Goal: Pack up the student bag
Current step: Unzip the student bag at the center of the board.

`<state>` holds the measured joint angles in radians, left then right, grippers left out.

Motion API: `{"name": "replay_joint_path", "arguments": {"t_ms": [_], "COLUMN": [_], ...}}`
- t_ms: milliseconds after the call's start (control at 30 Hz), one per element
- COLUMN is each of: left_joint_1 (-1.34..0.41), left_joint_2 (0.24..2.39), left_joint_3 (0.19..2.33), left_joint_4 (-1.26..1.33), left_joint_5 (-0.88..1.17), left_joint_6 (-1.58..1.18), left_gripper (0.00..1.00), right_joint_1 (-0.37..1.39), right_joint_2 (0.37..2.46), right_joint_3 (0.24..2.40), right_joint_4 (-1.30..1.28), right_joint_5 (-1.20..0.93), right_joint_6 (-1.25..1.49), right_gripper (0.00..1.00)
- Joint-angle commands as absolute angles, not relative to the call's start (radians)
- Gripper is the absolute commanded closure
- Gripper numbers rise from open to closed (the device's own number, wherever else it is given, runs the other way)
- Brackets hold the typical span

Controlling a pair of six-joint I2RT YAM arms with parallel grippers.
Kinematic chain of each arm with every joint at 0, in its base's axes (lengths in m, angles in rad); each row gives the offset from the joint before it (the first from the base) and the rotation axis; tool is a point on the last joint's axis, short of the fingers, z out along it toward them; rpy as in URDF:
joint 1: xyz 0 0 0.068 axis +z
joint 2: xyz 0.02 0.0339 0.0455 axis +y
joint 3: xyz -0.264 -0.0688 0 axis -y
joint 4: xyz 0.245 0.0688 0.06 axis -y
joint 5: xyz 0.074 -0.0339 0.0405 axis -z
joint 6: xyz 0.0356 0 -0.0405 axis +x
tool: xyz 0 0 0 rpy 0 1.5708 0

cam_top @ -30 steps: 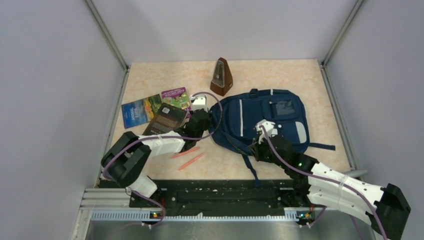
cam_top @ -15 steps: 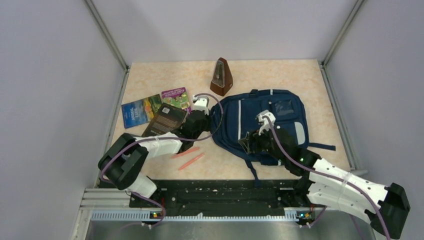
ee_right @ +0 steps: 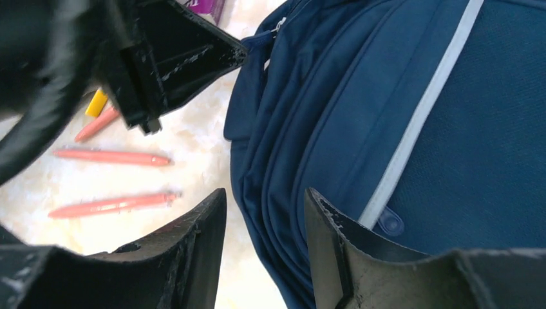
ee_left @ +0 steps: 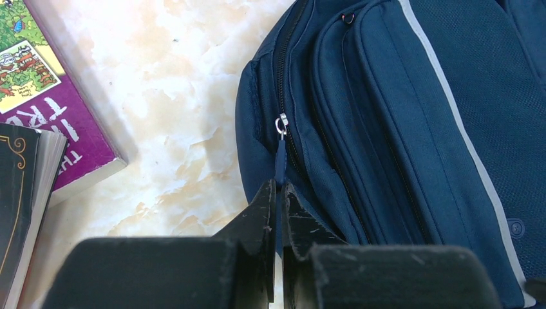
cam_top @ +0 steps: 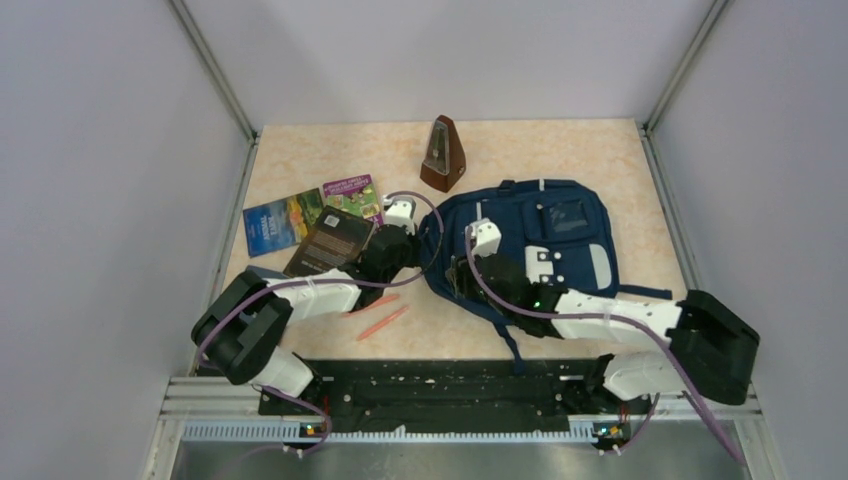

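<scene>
On the right half of the pale marbled table (cam_top: 330, 160) the student bag (cam_top: 515, 215) lies flat, front face up, its top toward the far edge. Its straps trail toward the near edge and to the right.

Left gripper (ee_left: 278, 193): at the bag's left edge. Jaws are pressed together on the zip pull (ee_left: 281, 154), which hangs from a slider partway along the outermost zip track. The visible part of that track is zipped up.

Right gripper (ee_right: 265, 196): low over the bag's near-left corner, just right of the left gripper. Jaws stand moderately apart with the bag's rounded seam showing between them. No grip on the fabric is visible, and contact cannot be confirmed.

Other items noted:
- Orange pens (ee_right: 112, 156) lie on the table near the bag's near-left edge, apart from it.
- A purple book (ee_left: 45, 122), a dark book (cam_top: 335, 238) and a blue book (cam_top: 283, 222) lie overlapped to the left of the bag.
- A brown metronome (cam_top: 442, 155) stands upright beyond the bag's far-left corner.
</scene>
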<state>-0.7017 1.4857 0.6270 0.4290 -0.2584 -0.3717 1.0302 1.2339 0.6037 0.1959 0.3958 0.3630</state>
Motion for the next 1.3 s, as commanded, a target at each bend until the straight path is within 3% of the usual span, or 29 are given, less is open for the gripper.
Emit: {"name": "replay_joint_path", "arguments": {"t_ms": [0,400,667,967,1033,1167,1267], "left_joint_1": [-0.703,-0.703,-0.703,-0.703,-0.703,-0.703,-0.703], "left_joint_2": [1.45,1.446,1.452,1.443,1.444,1.449,1.45], "left_joint_3": [0.617,0.608,0.613,0.611,0.615,0.626,0.631], "left_joint_4": [0.472,0.487,0.491,0.493,0.491,0.477,0.465], "left_joint_5": [-0.245,-0.238,-0.238,-0.233,-0.232,-0.24,-0.263], "left_joint_6": [-0.38,-0.395,-0.401,-0.421,-0.426,-0.437,-0.448], "left_gripper": [1.0,1.0,1.0,1.0,1.0,1.0,1.0], "right_joint_1": [1.042,1.046,1.037,1.015,1.011,1.01,1.01], "right_joint_2": [1.38,1.609,1.732,1.803,1.805,1.788,1.749], "right_joint_3": [0.681,0.786,0.943,0.976,0.967,0.935,0.895], "right_joint_4": [0.38,0.449,0.28,0.275,0.294,0.317,0.345], "right_joint_5": [0.49,0.585,0.679,0.669,0.656,0.643,0.622], "right_joint_6": [0.463,0.485,0.497,0.502,0.499,0.496,0.469], "right_gripper": [0.54,0.58,0.65,0.69,0.76,0.99,1.0]}}
